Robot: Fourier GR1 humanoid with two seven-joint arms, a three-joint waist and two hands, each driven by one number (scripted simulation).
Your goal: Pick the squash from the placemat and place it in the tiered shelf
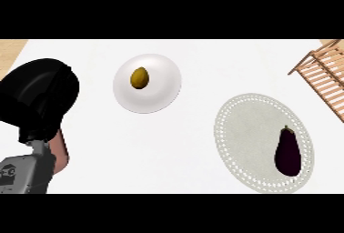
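The counter (188, 136) has a plain white top that fills almost the whole view and is lit evenly, with soft shadows under the things on it. At the upper left corner, a strip of light wooden surface (12, 50) shows beyond the counter's slanted edge.

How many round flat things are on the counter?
2. A white plate sits near the top middle with a small olive-brown thing on it. A pale placemat lies to the right, with a dark purple vegetable on it.
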